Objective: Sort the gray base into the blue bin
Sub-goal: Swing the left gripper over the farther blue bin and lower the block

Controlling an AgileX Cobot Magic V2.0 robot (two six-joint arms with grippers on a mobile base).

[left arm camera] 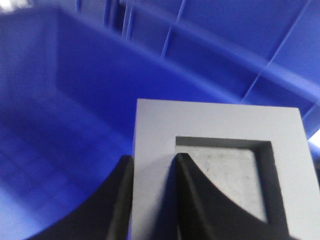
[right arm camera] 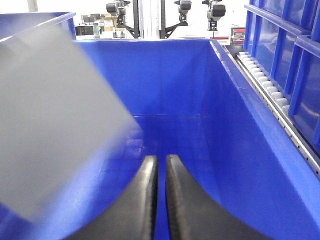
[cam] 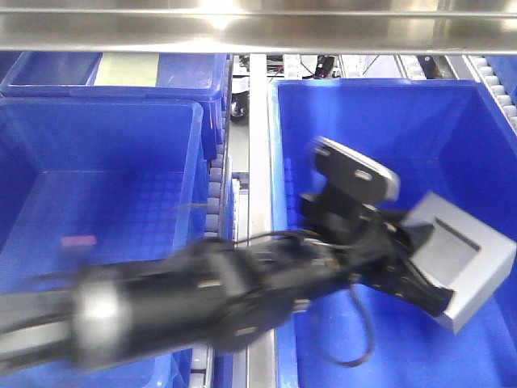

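The gray base (cam: 467,257) is a light gray block with a square recess, tilted, held over the inside of the right blue bin (cam: 363,105). My left gripper (cam: 428,271) is shut on one wall of the base, one finger inside the recess and one outside. The left wrist view shows the base (left arm camera: 220,120) between the jaws of this gripper (left arm camera: 155,157), with the bin's floor (left arm camera: 75,100) below. My right gripper (right arm camera: 161,159) is shut and empty, held level at the near side of the same bin (right arm camera: 175,75). The base (right arm camera: 50,115) shows blurred at its left.
A second blue bin (cam: 97,162) stands at the left with a small pink item (cam: 78,241) on its floor. A third bin (cam: 161,73) is behind it. A roller rail (cam: 258,162) runs between the bins. A metal bar (cam: 258,32) crosses overhead.
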